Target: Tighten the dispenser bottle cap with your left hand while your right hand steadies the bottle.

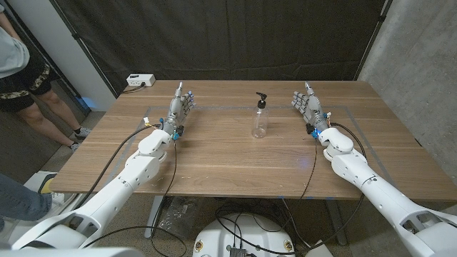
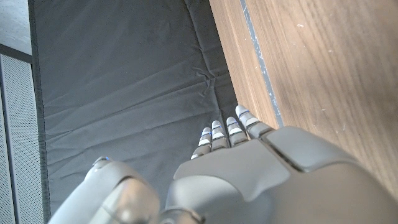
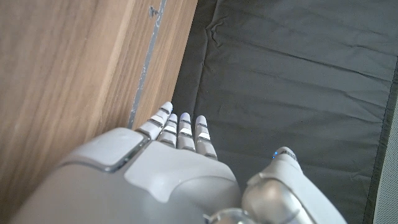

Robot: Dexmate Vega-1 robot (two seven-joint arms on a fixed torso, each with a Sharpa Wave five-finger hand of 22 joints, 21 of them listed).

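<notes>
Bottle (image 1: 260, 123) mid-table, free; left hand (image 1: 180, 108), right hand (image 1: 308, 106) empty, fingers extended.

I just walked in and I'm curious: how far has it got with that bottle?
Nothing looks done yet. The dispenser bottle stands upright and untouched mid-table, its black pump cap on top. The left hand and right hand wait open on either side, apart from it. Steadying the bottle and tightening the cap are both left.

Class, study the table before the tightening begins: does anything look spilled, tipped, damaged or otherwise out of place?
Nothing stands out. The dispenser bottle stands upright mid-table with its black pump cap on, and no liquid shows on the wood. The left hand and right hand hold nothing, one on each side of the bottle, well apart from it.
</notes>
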